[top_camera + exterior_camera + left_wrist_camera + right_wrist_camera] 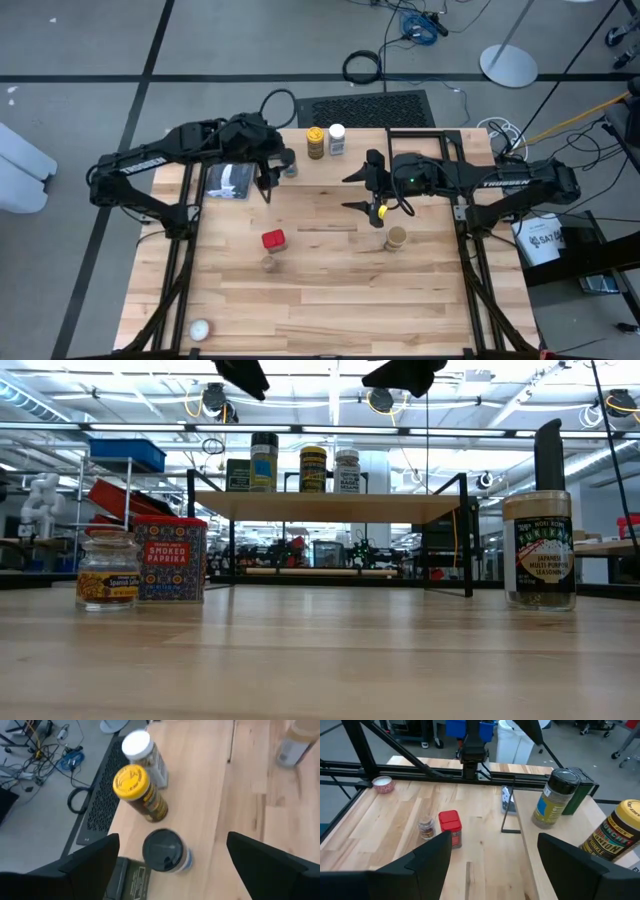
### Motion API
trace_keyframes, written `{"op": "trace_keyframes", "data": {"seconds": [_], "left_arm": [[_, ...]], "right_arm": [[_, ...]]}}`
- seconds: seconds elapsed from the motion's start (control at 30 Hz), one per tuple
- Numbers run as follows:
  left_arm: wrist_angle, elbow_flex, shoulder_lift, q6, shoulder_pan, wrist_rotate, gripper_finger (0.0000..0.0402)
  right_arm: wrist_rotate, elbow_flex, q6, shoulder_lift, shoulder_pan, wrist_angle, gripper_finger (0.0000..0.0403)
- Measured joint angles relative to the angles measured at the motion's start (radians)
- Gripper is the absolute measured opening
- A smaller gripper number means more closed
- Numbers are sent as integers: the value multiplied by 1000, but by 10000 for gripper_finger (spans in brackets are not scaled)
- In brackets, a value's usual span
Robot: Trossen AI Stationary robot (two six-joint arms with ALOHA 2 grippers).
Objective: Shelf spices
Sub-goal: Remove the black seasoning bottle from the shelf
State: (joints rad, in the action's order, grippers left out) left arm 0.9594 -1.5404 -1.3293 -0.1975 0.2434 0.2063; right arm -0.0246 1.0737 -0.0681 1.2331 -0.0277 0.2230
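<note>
The shelf (330, 507) stands at the table's far edge and carries the black square tin (238, 475), a dark-lidded jar (264, 460), the yellow-lidded jar (313, 468) and the white-lidded jar (347, 470), all upright. On the tabletop stand the red tin (273, 240), a small jar (268, 262) beside it, and the tan-lidded jar (396, 238). My left gripper (275, 175) is open and hovers above the dark-lidded jar (162, 850). My right gripper (358, 192) is open in the air over mid-table, left of the tan-lidded jar.
A flat blue-and-black package (228, 180) lies on the table left of the shelf's jars. A small white-lidded round container (200, 328) sits near the table's near left corner. Bare wood stretches between the red tin and the tan-lidded jar.
</note>
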Motion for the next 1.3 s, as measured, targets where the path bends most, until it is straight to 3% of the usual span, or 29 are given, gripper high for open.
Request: {"op": "trace_keyframes", "data": {"seconds": [0.9, 1.3], "left_arm": [[-90, 88, -54, -52, 0, -17, 380], [-77, 88, -110, -108, 64, -28, 380]], "right_arm": [[0, 0, -4, 0, 0, 14, 281], [0, 0, -4, 0, 0, 16, 281]]}}
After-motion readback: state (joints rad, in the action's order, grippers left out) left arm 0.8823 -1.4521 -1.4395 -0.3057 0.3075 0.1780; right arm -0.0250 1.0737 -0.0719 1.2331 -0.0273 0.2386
